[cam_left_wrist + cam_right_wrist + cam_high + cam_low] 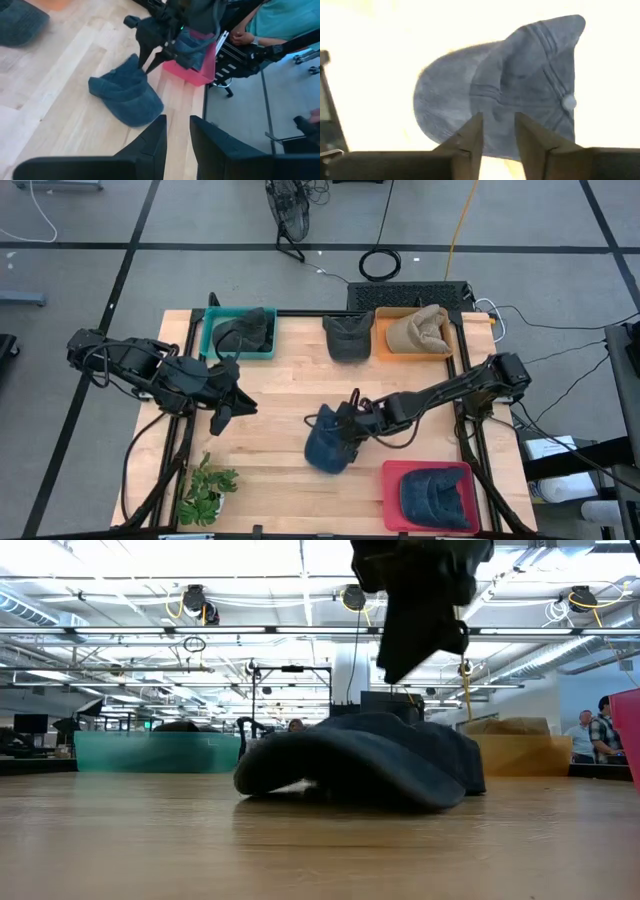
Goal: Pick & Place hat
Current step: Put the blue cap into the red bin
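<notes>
Blue hat (328, 446); red bin (392, 480); teal bin (209, 338).

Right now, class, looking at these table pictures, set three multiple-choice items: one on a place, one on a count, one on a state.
1. Where does the blue cap lie?
A. on the bare tabletop
B. in the red bin
C. in the teal bin

2. How many bins stand on the table?
A. two
B. three
C. five

3. How is the right gripper placed?
A. parked off the table
B. over the blue cap, cap not lifted
C. inside the orange bin

Answers: 1 A, the cap sits on the wood beside the red bin. 2 B, a teal bin, an orange bin and the red one. 3 B, the low view shows the cap resting flat beneath the gripper.
</notes>
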You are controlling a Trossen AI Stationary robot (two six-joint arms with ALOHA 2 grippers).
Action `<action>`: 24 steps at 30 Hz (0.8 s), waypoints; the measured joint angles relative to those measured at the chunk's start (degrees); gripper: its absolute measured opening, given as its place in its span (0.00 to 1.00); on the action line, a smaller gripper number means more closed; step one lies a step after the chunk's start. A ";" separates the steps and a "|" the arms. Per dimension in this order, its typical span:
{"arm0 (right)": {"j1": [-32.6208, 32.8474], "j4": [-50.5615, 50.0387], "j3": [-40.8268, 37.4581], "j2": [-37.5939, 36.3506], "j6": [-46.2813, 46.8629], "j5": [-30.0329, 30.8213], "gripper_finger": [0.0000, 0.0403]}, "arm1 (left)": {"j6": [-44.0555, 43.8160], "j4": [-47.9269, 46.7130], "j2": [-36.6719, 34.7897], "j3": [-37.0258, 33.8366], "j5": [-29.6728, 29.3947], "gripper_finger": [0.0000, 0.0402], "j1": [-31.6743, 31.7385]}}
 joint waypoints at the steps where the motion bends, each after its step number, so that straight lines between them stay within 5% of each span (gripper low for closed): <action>1: -0.26 0.77 0.00 -0.05 -0.01 -0.03 0.27 | 0.00 -0.12 0.00 0.00 -0.37 0.23 0.00; 10: -1.50 10.59 0.08 5.06 -4.29 -0.26 0.45 | -0.20 -0.61 0.00 0.00 -1.28 0.23 -0.44; 24: -4.52 11.11 0.04 9.32 -0.52 -7.39 0.34 | -0.27 -1.20 0.00 0.00 -1.21 0.23 -2.14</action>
